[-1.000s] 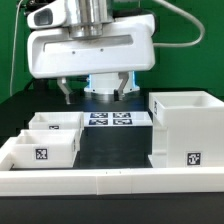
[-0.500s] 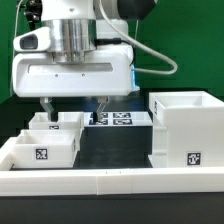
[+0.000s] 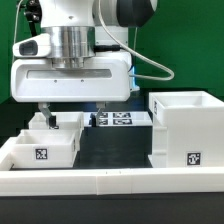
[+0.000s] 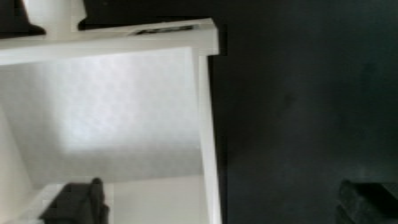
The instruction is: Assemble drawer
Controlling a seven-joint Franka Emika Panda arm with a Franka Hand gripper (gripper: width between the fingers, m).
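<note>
The tall white drawer housing [image 3: 185, 130] stands at the exterior view's right, a tag on its front. Two shallow white trays lie at the left: the near one [image 3: 40, 150] with a tag, the far one [image 3: 62, 122] behind it. My gripper [image 3: 71, 113] hangs open and empty just above the far tray. In the wrist view the gripper [image 4: 222, 200] straddles a side wall [image 4: 210, 120] of a tray [image 4: 116, 110]. One finger [image 4: 75, 200] is over the tray's inside, the other [image 4: 370, 198] over the black table. The tray's knob [image 4: 54, 15] shows at its far end.
The marker board [image 3: 112, 119] lies flat behind the black mat between trays and housing. A long low white border wall [image 3: 110, 180] runs along the front. A green backdrop stands behind the arm.
The gripper has moved from above the marker board toward the exterior view's left, over the far tray, and sits slightly lower. Its jaws stay open. The parts have not moved.
</note>
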